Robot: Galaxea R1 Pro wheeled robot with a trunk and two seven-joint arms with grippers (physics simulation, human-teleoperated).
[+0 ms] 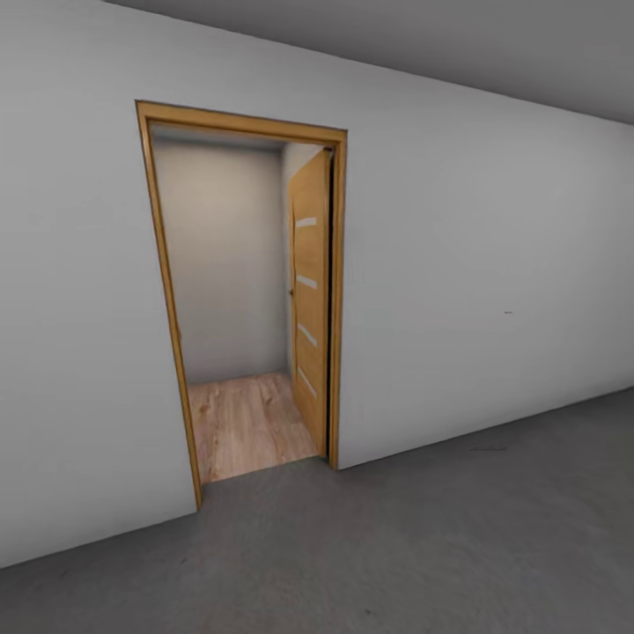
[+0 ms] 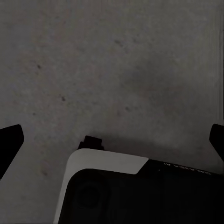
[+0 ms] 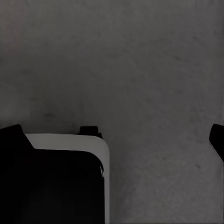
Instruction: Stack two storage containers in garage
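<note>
Setting: the robot stands on the rough dark grey concrete floor (image 1: 423,546) of the garage, facing a plain white wall (image 1: 493,291).

Left gripper: in the left wrist view, the left gripper (image 2: 112,140) hangs over bare concrete, its two dark fingertips (image 2: 10,140) at opposite edges of the picture, spread wide and released, with nothing between them.

Beneath the left fingers: speckled grey floor, and the white-edged dark body of the robot's base (image 2: 140,191) just below the gap.

Doorway: a wooden door frame (image 1: 163,291) is set in the wall, left of centre in the head view.

Door: a light wood door (image 1: 310,299) with pale horizontal strips stands swung open at the frame's right side.

Beyond the doorway: a small stretch of light wood plank floor (image 1: 246,423) and a grey back wall (image 1: 224,255).

Right gripper: in the right wrist view, the right gripper (image 3: 112,140) also hangs over concrete, one dark fingertip (image 3: 217,137) at the edge of the picture and the other far across from it, parted and released, gripping nothing.

Beneath the right fingers: plain grey floor, with a white-rimmed dark corner of the base (image 3: 70,182) beside the near finger.

Storage containers: neither fingers nor floor carry one here.
</note>
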